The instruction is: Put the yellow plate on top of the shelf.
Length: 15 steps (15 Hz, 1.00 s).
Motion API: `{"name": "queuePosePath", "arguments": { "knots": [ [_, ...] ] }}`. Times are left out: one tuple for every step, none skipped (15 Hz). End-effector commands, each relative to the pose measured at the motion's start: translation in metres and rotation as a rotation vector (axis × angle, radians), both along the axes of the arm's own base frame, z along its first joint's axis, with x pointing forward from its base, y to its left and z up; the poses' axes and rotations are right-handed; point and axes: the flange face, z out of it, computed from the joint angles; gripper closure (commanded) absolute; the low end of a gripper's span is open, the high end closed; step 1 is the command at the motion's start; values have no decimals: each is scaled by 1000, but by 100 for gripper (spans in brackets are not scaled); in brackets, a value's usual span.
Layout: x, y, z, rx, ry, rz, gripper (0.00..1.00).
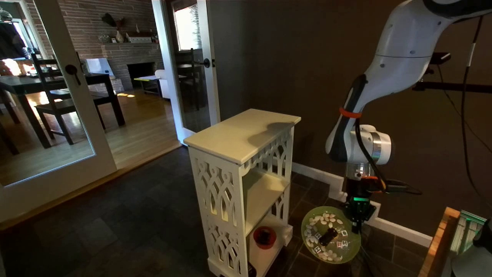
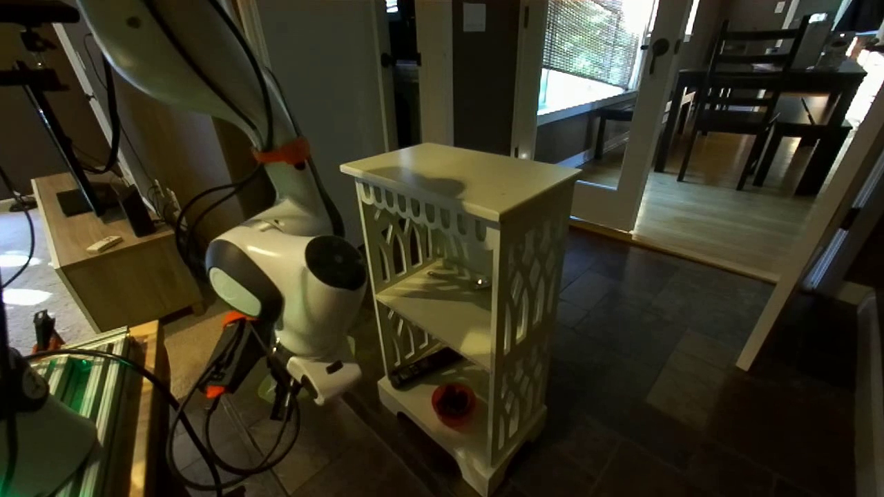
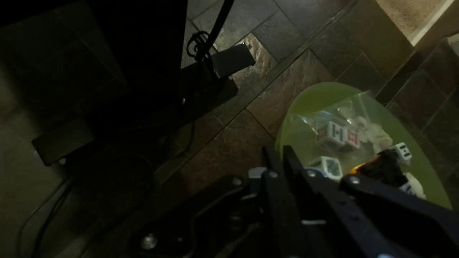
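Your tool (image 3: pixel 279 152) pinches the yellow plate (image 1: pixel 351 249) by one edge, beside the shelf (image 1: pixel 242 132) and well below its top; lift fast and the off-centre weight may twist it in your grip, tipping out the white pieces (image 1: pixel 326 215).

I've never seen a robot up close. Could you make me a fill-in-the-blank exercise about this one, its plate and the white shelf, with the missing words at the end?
1. The end effector pinches the yellow plate by its rim between ____ fingers.
2. The red bowl sits on the ____ tier of the white shelf.
3. The plate is ____ the level of the shelf's top.
4. An orange band circles the robot's mostly ____ arm.

Missing words: two; bottom; below; white.
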Motion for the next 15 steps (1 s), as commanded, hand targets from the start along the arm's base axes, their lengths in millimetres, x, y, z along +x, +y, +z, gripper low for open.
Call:
{"name": "queuePosePath", "arguments": {
  "knots": [
    [11,-26,15,57,-92,135,98],
    [17,-37,15,82,-123,166,98],
    [24,-47,14,112,-152,192,98],
    [29,-57,12,146,-178,220,98],
    [35,-65,11,181,-204,244,98],
    [39,-72,12,218,-223,271,98],
    [42,-78,12,256,-236,291,98],
    [45,-84,13,294,-243,311,98],
    [47,-86,14,330,-241,328,98],
    [48,-87,15,369,-230,334,98],
    [50,-87,15,403,-214,343,98],
    [52,-86,17,437,-189,341,98],
    [52,-82,19,465,-161,339,98],
    [52,-78,23,498,-139,333,98],
    [50,-74,28,535,-105,324,98]
  ]
}}
